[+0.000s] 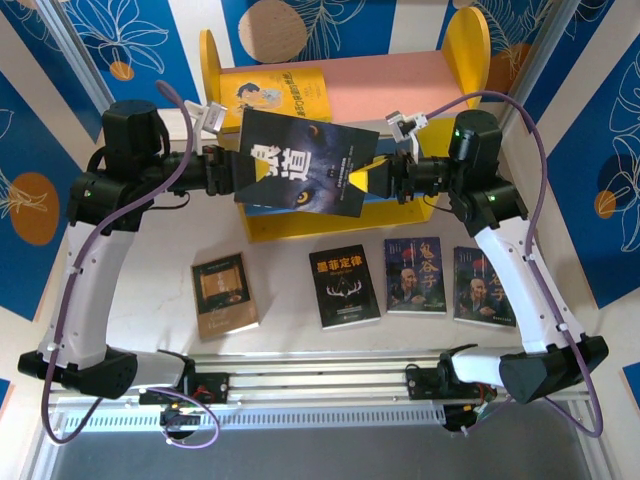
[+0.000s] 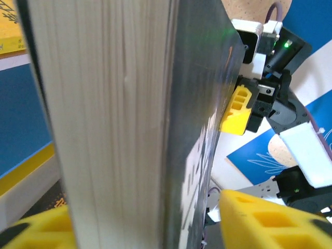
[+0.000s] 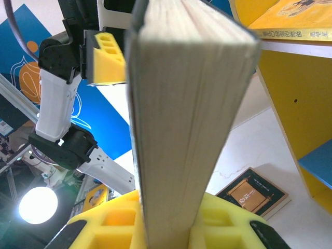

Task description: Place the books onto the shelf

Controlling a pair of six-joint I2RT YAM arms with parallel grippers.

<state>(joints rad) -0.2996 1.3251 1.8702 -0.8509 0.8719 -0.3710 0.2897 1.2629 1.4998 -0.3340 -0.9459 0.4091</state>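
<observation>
A black book [image 1: 305,165] with white Chinese title hangs in the air in front of the shelf [image 1: 465,45], tilted. My right gripper [image 1: 385,180] is shut on its right edge; in the right wrist view both yellow pads [image 3: 228,223] press the page block [image 3: 181,104]. My left gripper [image 1: 235,172] straddles the book's left edge, open. In the left wrist view a gap shows between one yellow finger [image 2: 270,218] and the cover [image 2: 202,104]. A brown book [image 1: 224,293] and three dark books [image 1: 345,287] [image 1: 414,275] [image 1: 484,285] lie flat on the table.
A yellow cartoon-cover book [image 1: 275,95] lies flat on the pink board [image 1: 390,85], at the shelf's left end. The shelf's yellow base [image 1: 300,222] sits just behind the row of books. Blue patterned walls close in both sides.
</observation>
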